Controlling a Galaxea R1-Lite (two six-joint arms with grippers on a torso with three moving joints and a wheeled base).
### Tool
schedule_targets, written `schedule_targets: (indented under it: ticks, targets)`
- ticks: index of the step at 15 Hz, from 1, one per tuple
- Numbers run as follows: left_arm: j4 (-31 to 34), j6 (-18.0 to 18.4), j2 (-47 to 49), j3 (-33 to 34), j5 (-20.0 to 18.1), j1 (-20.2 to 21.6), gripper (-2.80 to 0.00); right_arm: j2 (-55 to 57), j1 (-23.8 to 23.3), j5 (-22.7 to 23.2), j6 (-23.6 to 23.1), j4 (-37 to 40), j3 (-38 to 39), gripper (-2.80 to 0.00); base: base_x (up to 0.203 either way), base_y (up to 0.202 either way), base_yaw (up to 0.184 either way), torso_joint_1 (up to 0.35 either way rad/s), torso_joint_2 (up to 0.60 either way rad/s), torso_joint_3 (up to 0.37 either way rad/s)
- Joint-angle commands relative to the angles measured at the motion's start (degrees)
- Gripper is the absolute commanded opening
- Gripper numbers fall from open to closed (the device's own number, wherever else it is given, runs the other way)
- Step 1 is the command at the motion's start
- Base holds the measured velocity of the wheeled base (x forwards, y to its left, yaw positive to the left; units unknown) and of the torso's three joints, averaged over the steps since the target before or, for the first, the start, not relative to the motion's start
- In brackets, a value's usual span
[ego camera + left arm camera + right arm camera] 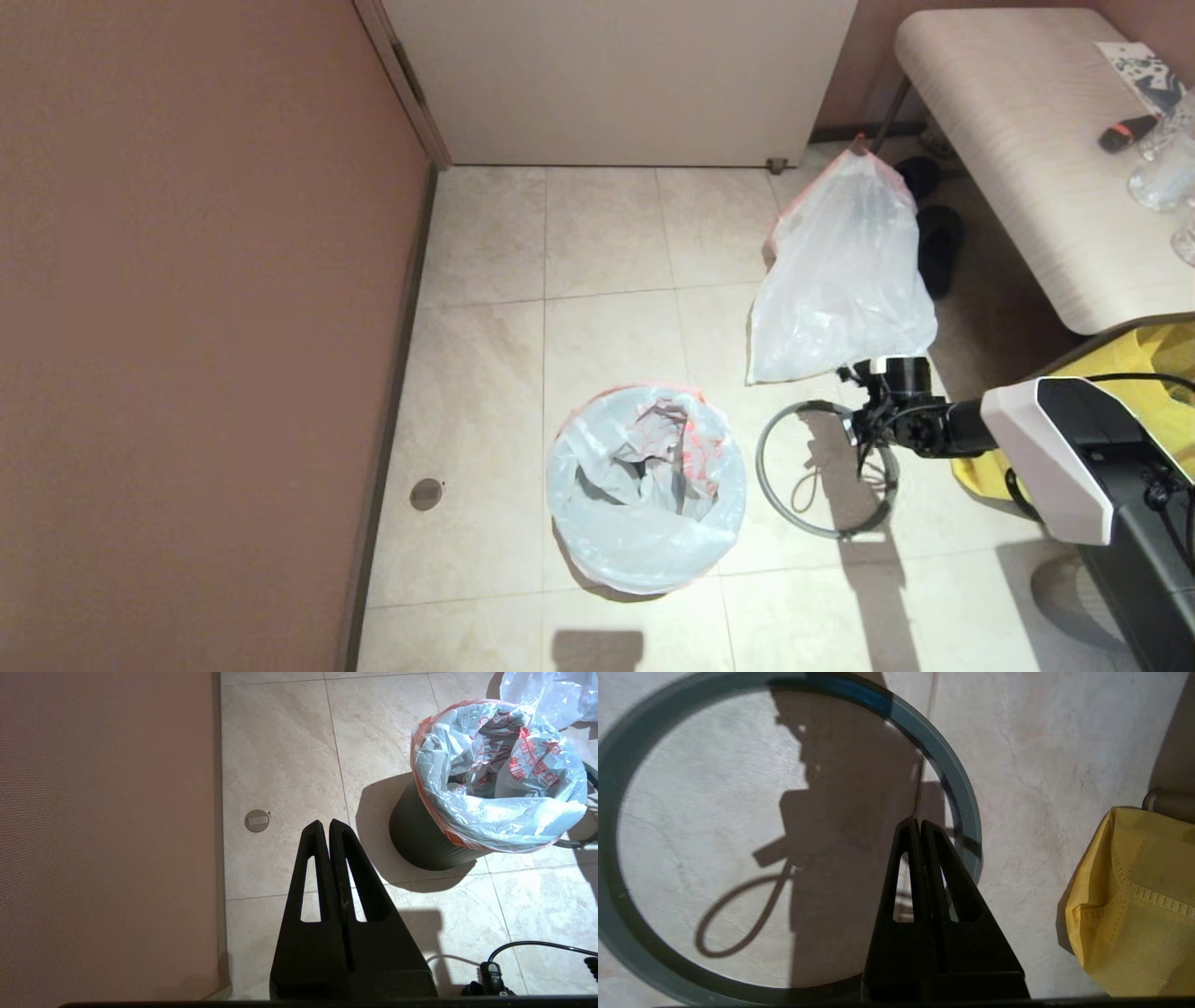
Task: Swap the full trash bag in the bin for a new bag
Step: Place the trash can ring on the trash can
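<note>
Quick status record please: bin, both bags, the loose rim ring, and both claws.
bin: small round black plastic bin, on the tiled floor, lined
new bag: thin white plastic bag with red lettering, draped over the bin's mouth
full bag: bulging white plastic bag, standing on the floor beside the bench
ring: thin grey rim ring, flat on the floor beside the bin, not fitted
right claw: shut, empty, above the ring
left claw: shut, empty, parked

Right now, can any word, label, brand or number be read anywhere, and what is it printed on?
New bag lining the bin: red printed lettering, too crumpled and small to read.
Paper on the bench: dark print, too small to read.
Nothing else carries text.
</note>
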Motion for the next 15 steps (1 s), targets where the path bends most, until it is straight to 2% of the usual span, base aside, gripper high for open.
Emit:
schedule_targets:
  ticks: [1,5,9,15]
  targets:
    - [0.00,-0.02,0.07,0.00,-0.01,0.02,-2.80,2.28,-1.70,-0.55,-0.74,-0.15,-0.30,-2.80,0.000,0.000,0.000,0.000,0.00,0.000]
    - [0.00,-0.03,0.11,0.00,-0.01,0.02,-2.80,3.24,-4.60,2.67,-1.21,0.19,-0.25,-2.80,0.000,0.000,0.000,0.000,0.00,0.000]
    - [0.00,-0.11,0.08,0.00,-0.01,0.02,-2.80,3.34,-7.74,3.18,-3.06,4.19,-0.25,-2.80,0.000,0.000,0.000,0.000,0.00,0.000]
    - [0.04,-0.04,0.07,0.00,-0.01,0.02,-2.80,4.82,-8.45,4.55,-5.73,4.78,-0.25,-2.80,0.000,0.000,0.000,0.000,0.00,0.000]
